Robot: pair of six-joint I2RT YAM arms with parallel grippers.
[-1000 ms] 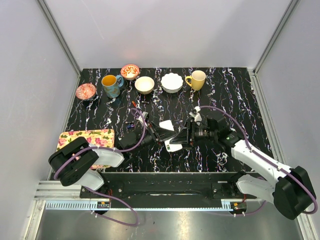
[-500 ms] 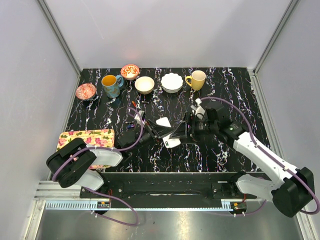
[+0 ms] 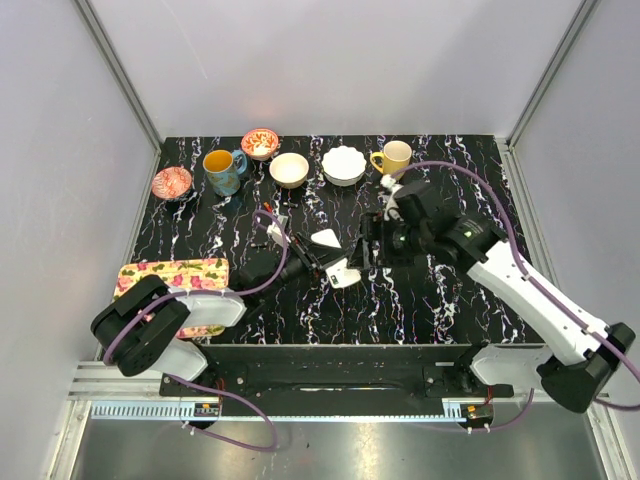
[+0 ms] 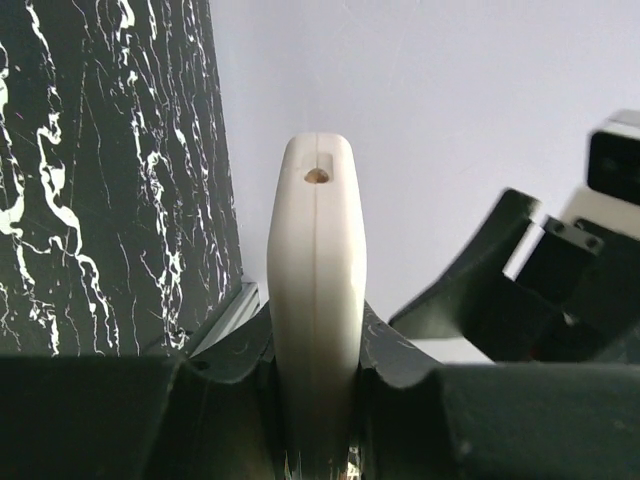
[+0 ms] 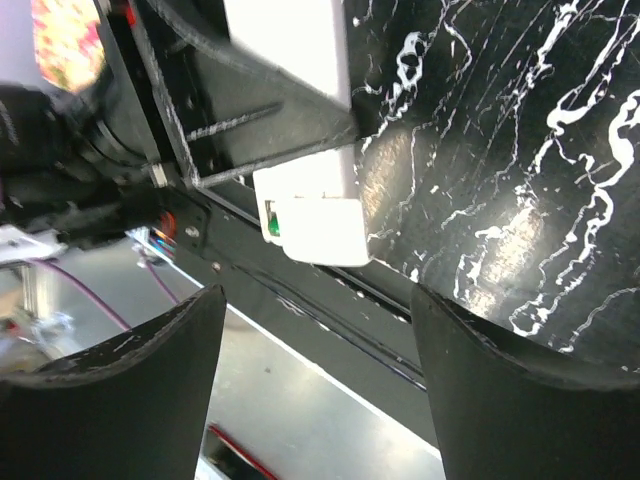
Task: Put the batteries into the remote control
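Note:
My left gripper (image 3: 322, 267) is shut on the remote control (image 3: 343, 272), a white slab held above the black marbled table. The left wrist view shows the remote control (image 4: 315, 290) edge-on between the left gripper (image 4: 315, 400) jaws, with a small hole at its tip. My right gripper (image 3: 368, 248) stands open just right of it, touching nothing. Seen from the right wrist, the remote control (image 5: 310, 215) lies beyond the open right gripper (image 5: 318, 300), and a green battery (image 5: 272, 226) shows inside its end.
Along the back stand a red patterned bowl (image 3: 172, 182), blue mug (image 3: 222, 170), red bowl (image 3: 260, 143), cream bowl (image 3: 289, 169), white scalloped bowl (image 3: 343, 164) and yellow mug (image 3: 393, 158). A floral box (image 3: 172, 277) sits at the left near edge.
The right gripper has opened wider and drawn back from the remote toward the far side. The left gripper has carried the remote slightly farther from the near edge.

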